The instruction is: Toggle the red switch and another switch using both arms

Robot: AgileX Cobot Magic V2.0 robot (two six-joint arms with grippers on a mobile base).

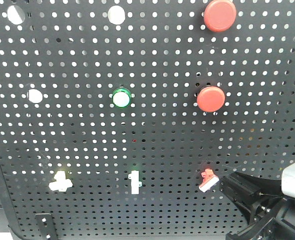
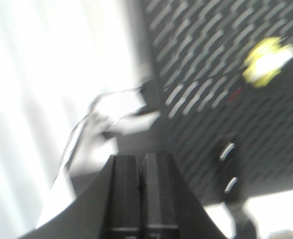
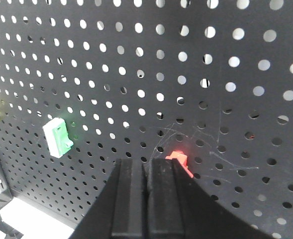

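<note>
Red switch (image 1: 207, 180) low right on pegboard (image 1: 87, 50); right claw (image 3: 147, 172) closed, empty, tip just beside it. Yellow switch (image 1: 60, 181) low left; left claw (image 2: 141, 164) closed, well apart from it. Neither toggle judged done yet.

I see a lab test rig: a black pegboard (image 1: 87, 55) studded with push buttons (image 1: 210, 98) and toggles (image 1: 134, 182).
</note>
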